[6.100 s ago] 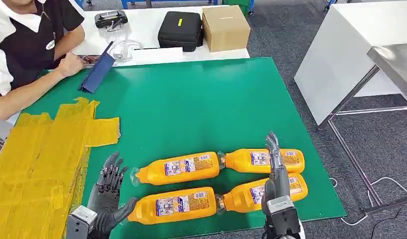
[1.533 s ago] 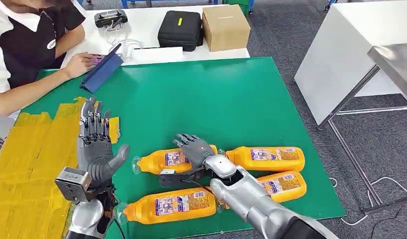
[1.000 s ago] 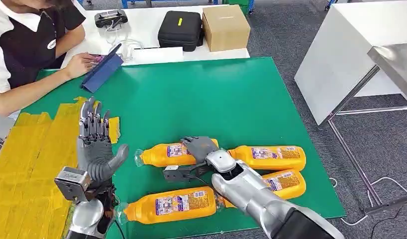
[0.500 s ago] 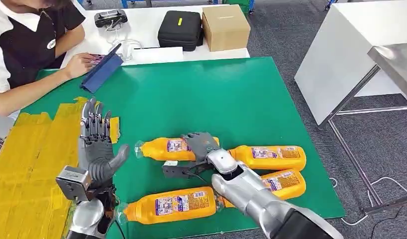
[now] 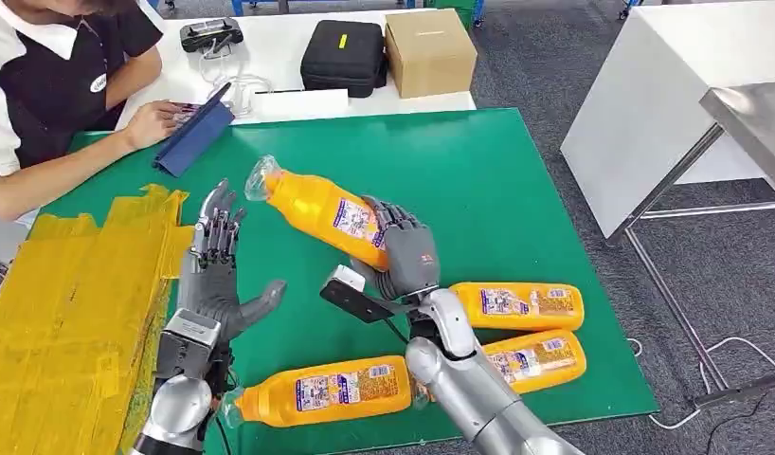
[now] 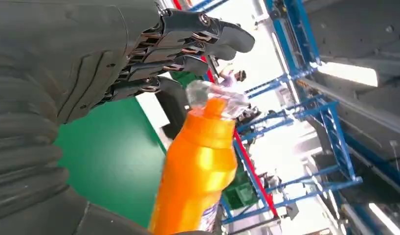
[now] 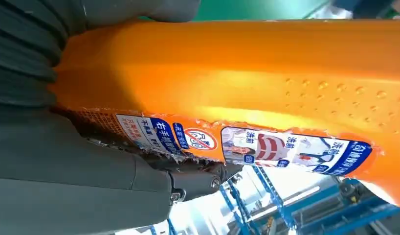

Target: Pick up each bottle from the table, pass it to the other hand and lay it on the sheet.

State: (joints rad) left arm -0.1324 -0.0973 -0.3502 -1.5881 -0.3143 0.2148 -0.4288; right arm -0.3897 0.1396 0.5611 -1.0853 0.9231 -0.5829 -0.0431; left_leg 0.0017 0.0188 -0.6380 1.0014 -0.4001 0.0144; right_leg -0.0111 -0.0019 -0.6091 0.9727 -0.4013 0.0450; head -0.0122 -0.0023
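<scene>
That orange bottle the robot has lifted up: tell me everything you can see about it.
The lifted orange plastic bottle has a clear cap and a blue, white and orange printed label on its side. It is off the green table mat, tilted, cap end up and toward the robot's left. The right hand grips its lower body. The left hand is spread beside it, not touching. Its surface looks glossy, with small raised dots in the right wrist view.
</scene>
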